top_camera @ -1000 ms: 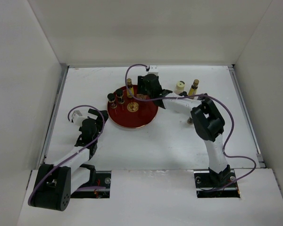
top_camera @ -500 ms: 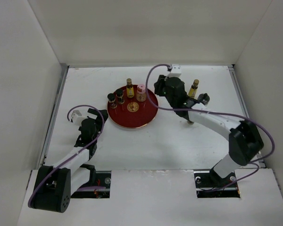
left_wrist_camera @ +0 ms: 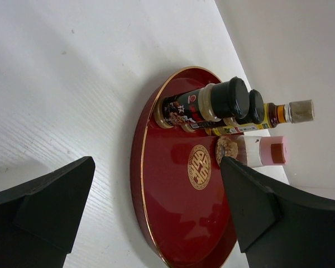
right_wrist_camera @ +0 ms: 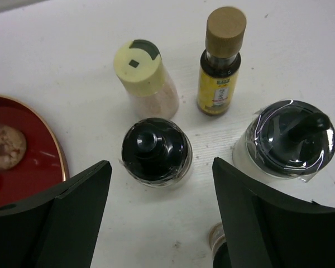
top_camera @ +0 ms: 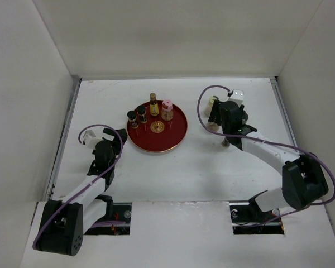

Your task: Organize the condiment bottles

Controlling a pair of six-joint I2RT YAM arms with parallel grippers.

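The round red tray [top_camera: 170, 134] holds two dark bottles with black caps [top_camera: 132, 118], an amber bottle with a gold cap [top_camera: 153, 104] and a pink-capped jar [top_camera: 167, 109]. My right gripper [top_camera: 225, 115] is open and empty, hovering over the group at the back right. In the right wrist view its jaws [right_wrist_camera: 161, 167] stand either side of a black-topped jar [right_wrist_camera: 155, 151]. A cream bottle [right_wrist_camera: 143, 77], an amber gold-capped bottle [right_wrist_camera: 222, 61] and a second black-topped jar [right_wrist_camera: 290, 140] stand around it. My left gripper [top_camera: 116, 134] is open and empty, left of the tray.
A small bottle [top_camera: 225, 143] stands alone just in front of the right gripper, partly under its right finger in the wrist view [right_wrist_camera: 216, 237]. White walls close in the table on three sides. The left wrist view shows the tray [left_wrist_camera: 173, 223] close ahead.
My right arm has swung right from over the tray to above the back-right bottles. The pink-capped jar now stands uncovered on the tray. The left arm has not moved.
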